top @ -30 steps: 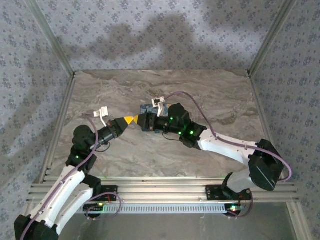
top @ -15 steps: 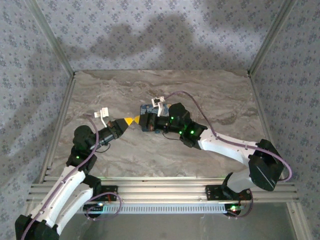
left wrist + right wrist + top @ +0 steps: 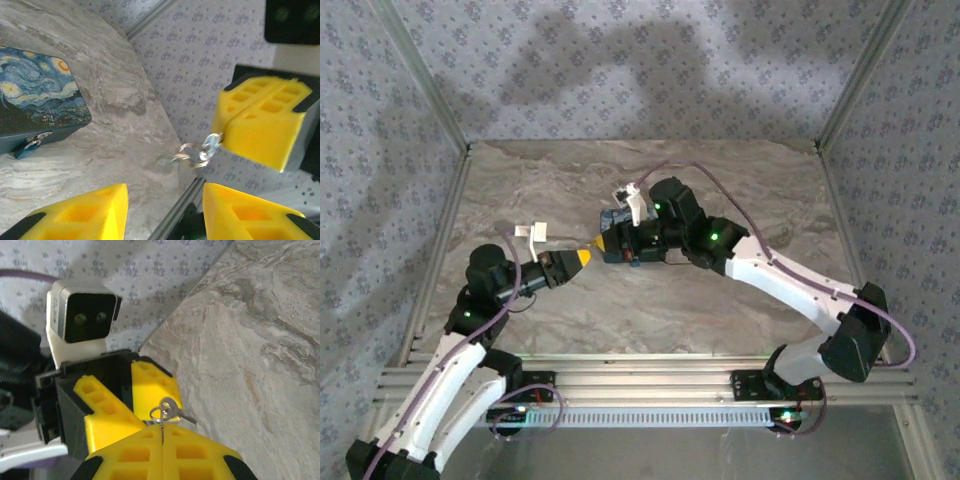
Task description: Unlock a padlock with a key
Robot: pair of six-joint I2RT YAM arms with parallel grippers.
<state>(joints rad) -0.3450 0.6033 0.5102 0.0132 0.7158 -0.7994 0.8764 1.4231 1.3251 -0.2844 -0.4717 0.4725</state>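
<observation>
My right pincer (image 3: pixel 162 438) is clamped together on the key (image 3: pixel 168 412), at bottom centre. My left pincer (image 3: pixel 165 201) is apart along the bottom edge. The padlock (image 3: pixel 32 145) hangs from the painted box (image 3: pixel 40 95), far left on the desk (image 3: pixel 115 140).

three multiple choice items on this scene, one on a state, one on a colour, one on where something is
1. The left end effector is: A open; B shut on the key; C shut on a cloth.
2. The end effector pads are: A red; B green; C yellow.
3. The key is: A lying loose; B in the right end effector; C in the left end effector.

Answers: 1 A, its pads stand apart with nothing between them. 2 C, they are yellow in both wrist views. 3 B, its shut pads pinch the key.
</observation>
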